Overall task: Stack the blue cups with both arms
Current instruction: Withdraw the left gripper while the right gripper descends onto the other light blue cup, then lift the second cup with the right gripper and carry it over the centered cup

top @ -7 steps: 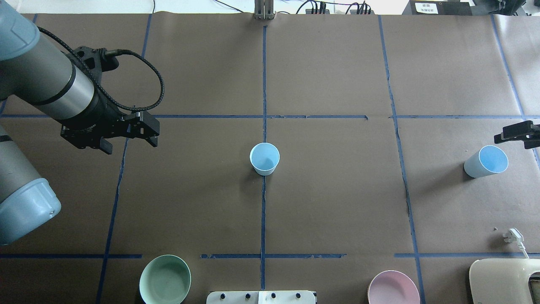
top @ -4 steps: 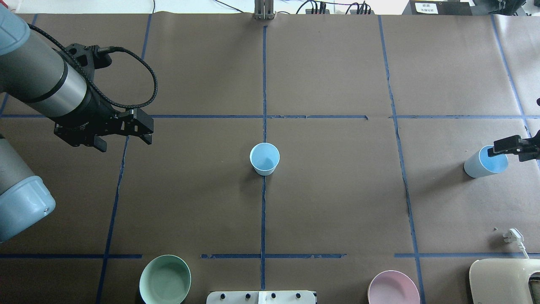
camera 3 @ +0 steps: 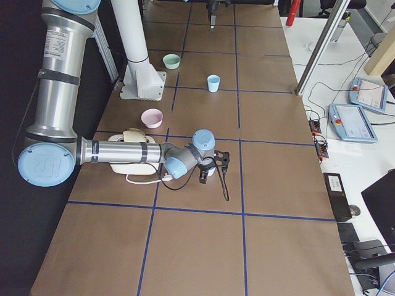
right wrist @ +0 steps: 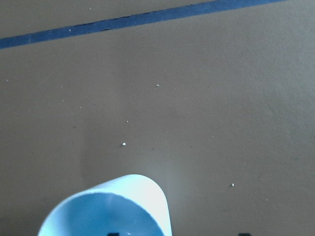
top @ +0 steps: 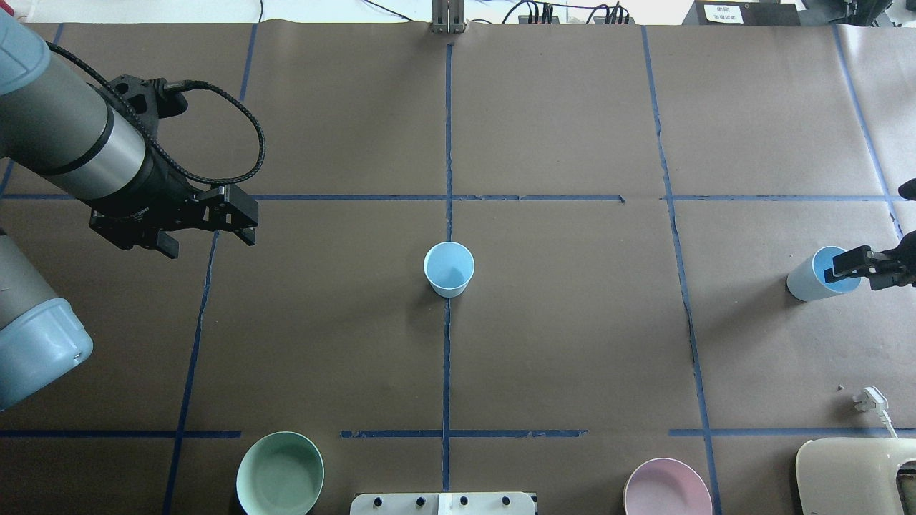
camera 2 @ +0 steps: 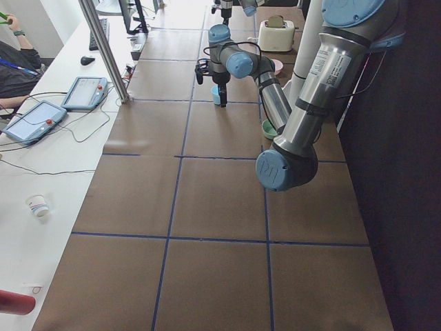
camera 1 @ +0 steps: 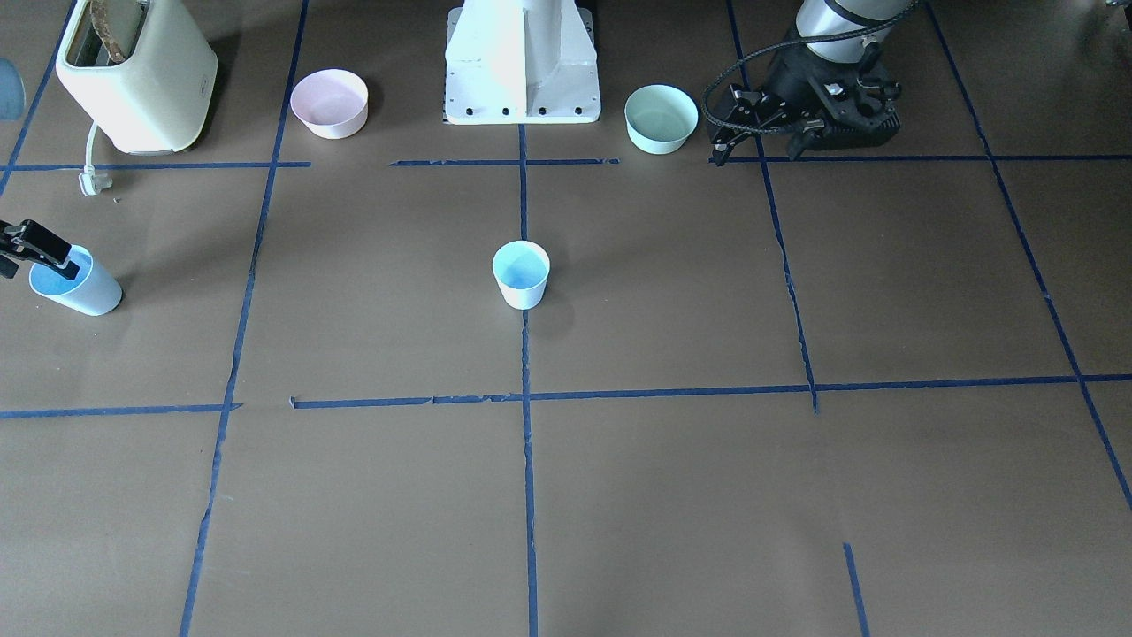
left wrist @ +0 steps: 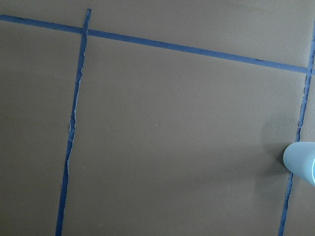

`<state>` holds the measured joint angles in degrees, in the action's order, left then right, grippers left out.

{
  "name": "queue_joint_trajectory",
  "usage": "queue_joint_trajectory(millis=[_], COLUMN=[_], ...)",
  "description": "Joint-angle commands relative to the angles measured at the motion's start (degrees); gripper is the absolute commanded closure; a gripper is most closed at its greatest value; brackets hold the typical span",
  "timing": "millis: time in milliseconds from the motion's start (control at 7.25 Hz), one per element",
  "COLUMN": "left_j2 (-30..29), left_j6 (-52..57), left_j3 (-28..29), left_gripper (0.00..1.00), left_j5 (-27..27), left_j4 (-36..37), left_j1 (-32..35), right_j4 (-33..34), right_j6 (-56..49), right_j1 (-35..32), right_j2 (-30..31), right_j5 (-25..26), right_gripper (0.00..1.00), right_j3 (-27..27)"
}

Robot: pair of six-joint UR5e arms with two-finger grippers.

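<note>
Overhead exterior shot: right gripper is spread open with one finger over the mouth of the far cup, so that cup sits right beneath its fingertips. The right wrist view suggests the jaws straddle the cup wall. Left gripper hangs open, holding nothing, with the middle cup well off to its side. My worry: pinching the rim of a light, thin cup could tip or squash it, and a crooked hold would make nesting it into the other one messy.
</note>
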<state>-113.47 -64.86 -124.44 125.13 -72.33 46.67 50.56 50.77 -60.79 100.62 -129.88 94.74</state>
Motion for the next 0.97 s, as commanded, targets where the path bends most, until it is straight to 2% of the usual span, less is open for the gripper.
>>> queue_joint_trajectory(millis=[0,276,552,828], left_j2=[0.87,1.06,3.76,9.46], left_j6=[0.0,-0.09,0.09,11.54], left_j3=[-0.01,-0.62,-1.76,-2.12], left_gripper=[0.0,0.0,0.0,0.0], left_j5=[-0.15,-0.15,-0.33,-0.15], left_j4=[-0.09,-0.26,-0.35,-0.44], left_j1=[-0.09,0.0,0.44,4.03], right_j4=[-0.11,-0.11,0.93,9.68], right_j6=[0.29,0.47,1.17,6.52], right_j1=[0.06,-0.03,-0.03,0.41], right_j2=[-0.25,-0.25,-0.68,-7.86], right_j5=[-0.11,0.24,-0.46,-1.43], right_gripper=[1.0,1.0,1.0,1.0], right_j3=[0.18,1.41,6.74,11.85])
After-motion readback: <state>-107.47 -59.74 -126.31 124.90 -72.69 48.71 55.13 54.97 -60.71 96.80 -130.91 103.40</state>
